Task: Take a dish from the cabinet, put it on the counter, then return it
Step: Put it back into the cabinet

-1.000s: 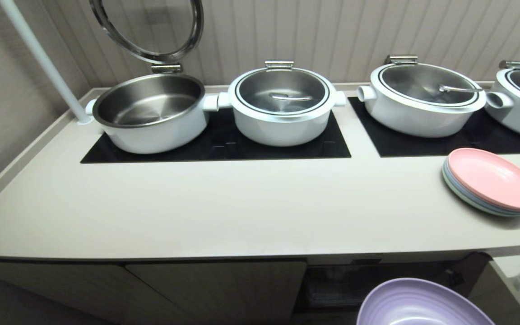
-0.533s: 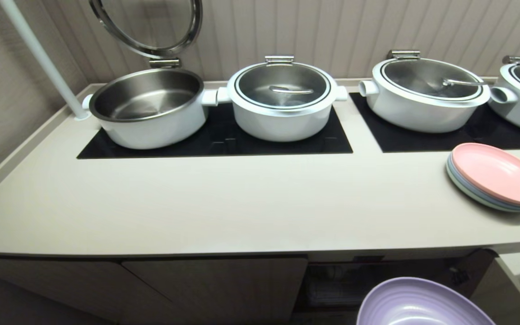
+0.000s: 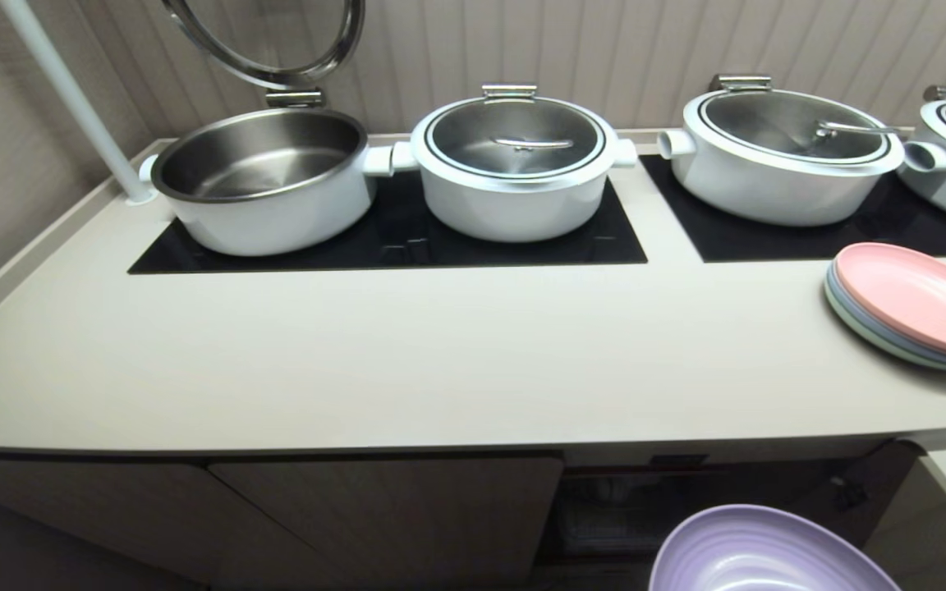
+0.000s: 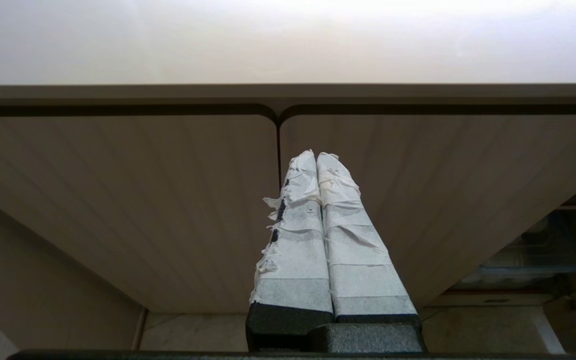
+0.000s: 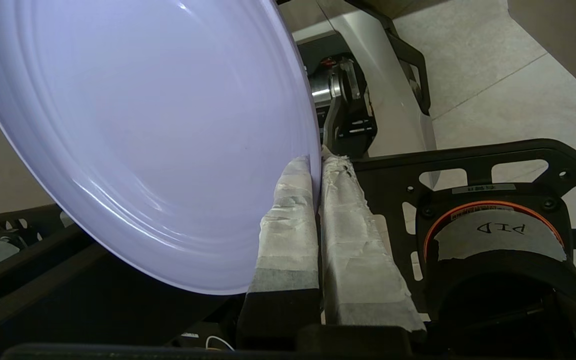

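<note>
The dish is a lavender plate held on edge, and the taped fingers of my right gripper are shut on its rim. In the head view the dish shows at the bottom right, below the front edge of the counter and in front of the open compartment of the cabinet. The right gripper itself is out of the head view. My left gripper is parked low, shut on nothing, facing the closed cabinet doors.
Several white pots stand on black cooktop panels at the back, the leftmost with its lid raised. A pink-topped stack of plates lies at the counter's right. A white pole rises at the back left.
The whole head view has shifted, with counter and pots sliding up the picture, so the camera has moved. The dish stays in the right gripper at the same spot in the picture.
</note>
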Motion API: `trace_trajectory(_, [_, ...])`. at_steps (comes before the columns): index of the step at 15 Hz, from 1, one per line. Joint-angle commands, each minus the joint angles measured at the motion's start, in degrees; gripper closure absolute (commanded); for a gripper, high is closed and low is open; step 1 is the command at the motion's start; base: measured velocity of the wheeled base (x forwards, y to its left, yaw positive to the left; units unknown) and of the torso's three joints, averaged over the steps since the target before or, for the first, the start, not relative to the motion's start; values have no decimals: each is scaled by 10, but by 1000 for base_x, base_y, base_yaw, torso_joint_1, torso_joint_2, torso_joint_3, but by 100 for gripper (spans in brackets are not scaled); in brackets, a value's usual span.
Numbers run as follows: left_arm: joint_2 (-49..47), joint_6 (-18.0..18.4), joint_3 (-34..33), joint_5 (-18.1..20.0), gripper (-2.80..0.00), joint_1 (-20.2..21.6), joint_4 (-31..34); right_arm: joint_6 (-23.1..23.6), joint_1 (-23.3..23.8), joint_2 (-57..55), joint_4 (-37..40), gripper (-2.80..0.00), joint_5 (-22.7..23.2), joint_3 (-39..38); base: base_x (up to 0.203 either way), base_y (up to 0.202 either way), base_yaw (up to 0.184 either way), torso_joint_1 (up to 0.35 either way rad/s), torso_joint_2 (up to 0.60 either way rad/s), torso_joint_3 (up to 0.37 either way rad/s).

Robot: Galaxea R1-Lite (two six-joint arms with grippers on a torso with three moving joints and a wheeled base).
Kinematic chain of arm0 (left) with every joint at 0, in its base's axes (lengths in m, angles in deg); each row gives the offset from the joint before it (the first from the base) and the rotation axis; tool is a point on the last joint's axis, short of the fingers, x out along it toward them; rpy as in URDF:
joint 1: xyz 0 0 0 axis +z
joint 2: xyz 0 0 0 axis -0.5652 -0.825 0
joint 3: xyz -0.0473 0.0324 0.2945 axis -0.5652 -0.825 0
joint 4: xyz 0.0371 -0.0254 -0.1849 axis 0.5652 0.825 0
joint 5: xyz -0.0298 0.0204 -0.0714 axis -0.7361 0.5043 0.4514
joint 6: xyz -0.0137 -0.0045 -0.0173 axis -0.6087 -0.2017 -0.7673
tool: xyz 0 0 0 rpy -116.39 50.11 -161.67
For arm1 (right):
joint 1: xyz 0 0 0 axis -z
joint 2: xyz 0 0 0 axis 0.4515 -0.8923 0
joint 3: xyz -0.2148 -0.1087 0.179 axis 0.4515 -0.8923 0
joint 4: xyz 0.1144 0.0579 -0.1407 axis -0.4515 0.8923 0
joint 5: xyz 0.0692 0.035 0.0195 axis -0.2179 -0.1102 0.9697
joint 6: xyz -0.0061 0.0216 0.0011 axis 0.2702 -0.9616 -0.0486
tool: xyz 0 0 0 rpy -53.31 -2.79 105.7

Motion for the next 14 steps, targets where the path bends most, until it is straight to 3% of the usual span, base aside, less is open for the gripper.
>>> trace_trajectory(1, [0, 0, 0, 0, 0, 0, 0, -2, -1, -1, 2, 0, 1, 0, 0, 0, 0, -141, 315, 175])
trace_trajectory(14, [0, 0, 0, 0, 0, 0, 0, -14, 0, -2, 4, 0, 0, -2, 0, 0, 0, -155, 338, 180])
